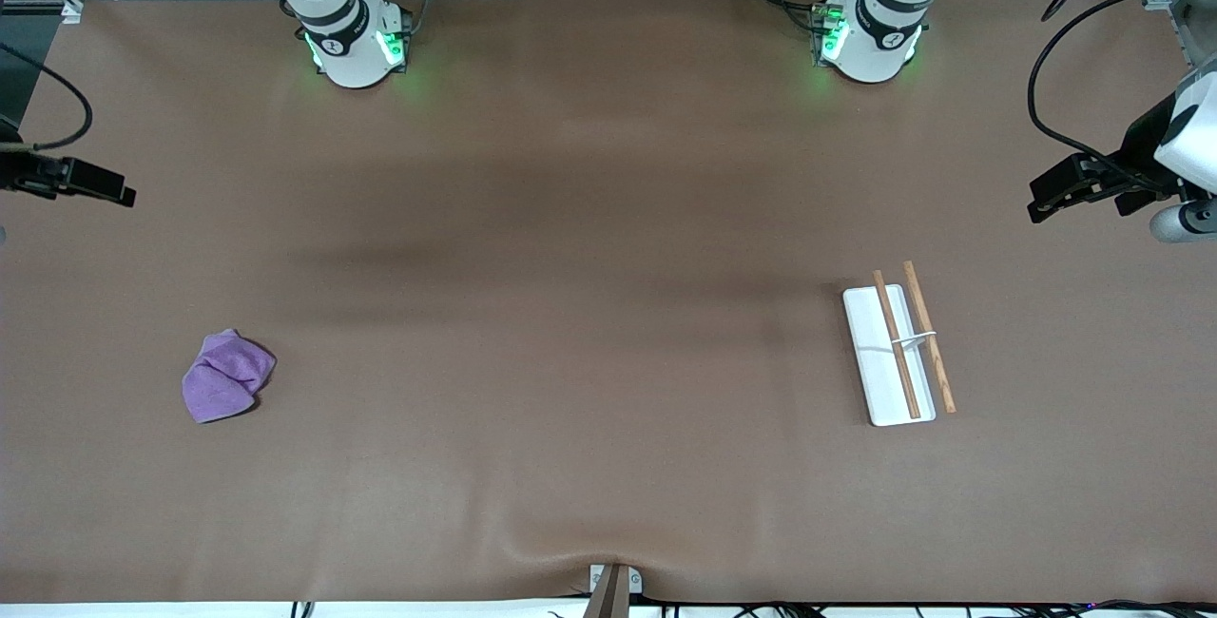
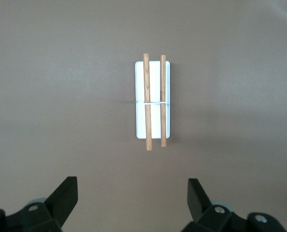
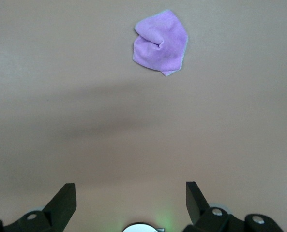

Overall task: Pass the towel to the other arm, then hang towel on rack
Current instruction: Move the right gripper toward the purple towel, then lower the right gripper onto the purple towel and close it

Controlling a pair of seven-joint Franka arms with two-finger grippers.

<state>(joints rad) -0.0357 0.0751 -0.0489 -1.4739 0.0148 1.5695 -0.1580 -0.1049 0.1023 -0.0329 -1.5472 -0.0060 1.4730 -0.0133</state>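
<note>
The purple towel [image 1: 226,376] lies crumpled on the table toward the right arm's end; it also shows in the right wrist view [image 3: 160,42]. The rack [image 1: 870,342], a white base with two brown rods, lies toward the left arm's end and shows in the left wrist view [image 2: 154,87]. My right gripper [image 1: 119,192] [image 3: 131,191] hangs open and empty in the air at its end of the table, apart from the towel. My left gripper [image 1: 1041,202] [image 2: 132,186] hangs open and empty in the air at its end, apart from the rack.
A brown mat [image 1: 570,314] covers the table. The arm bases [image 1: 357,43] [image 1: 870,38] stand along the edge farthest from the front camera. A small clamp [image 1: 610,588] sits at the nearest edge. Cables and boxes lie past the table's edge.
</note>
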